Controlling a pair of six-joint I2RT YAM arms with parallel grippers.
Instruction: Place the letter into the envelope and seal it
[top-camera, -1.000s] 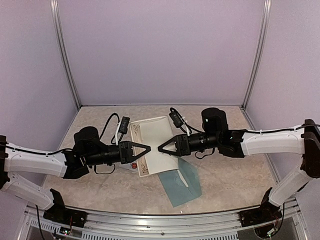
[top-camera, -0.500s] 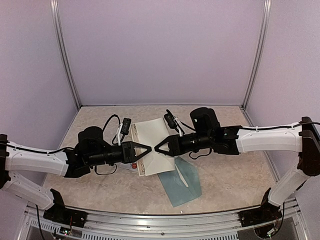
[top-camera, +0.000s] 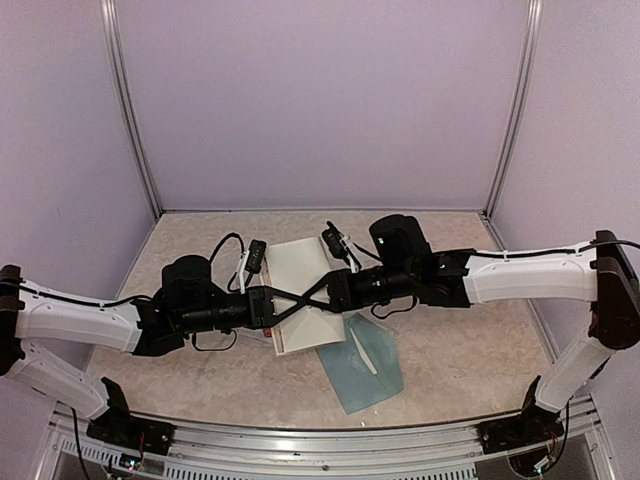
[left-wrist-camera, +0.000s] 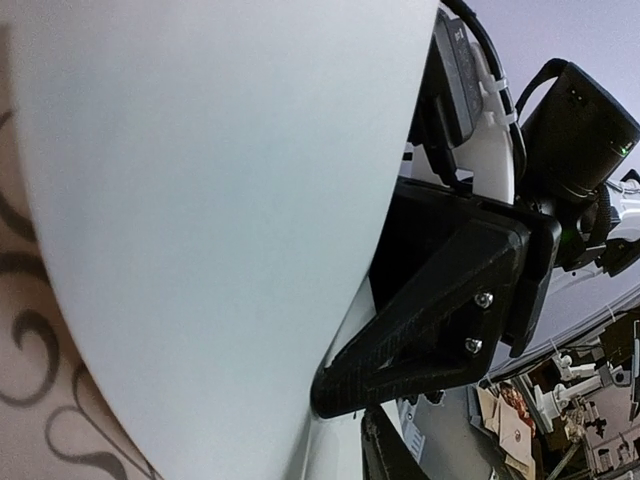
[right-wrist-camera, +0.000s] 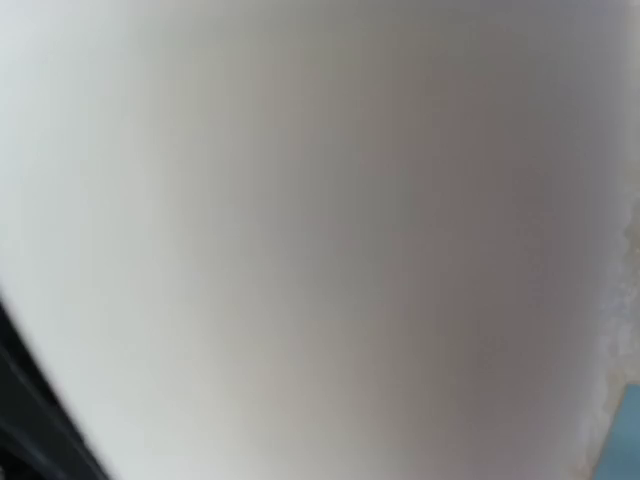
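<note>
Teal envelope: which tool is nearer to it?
Right, narrowly. The right tool hangs just behind the envelope, over the letter; the left tool meets it from farther left.

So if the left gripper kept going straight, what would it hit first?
Most likely the right gripper, which points head-on at the left gripper. Their fingers overlap above the letter in the top view, but whether they touch is unclear.

Soft even light; right wrist view blurred; overhead edges bowed.
</note>
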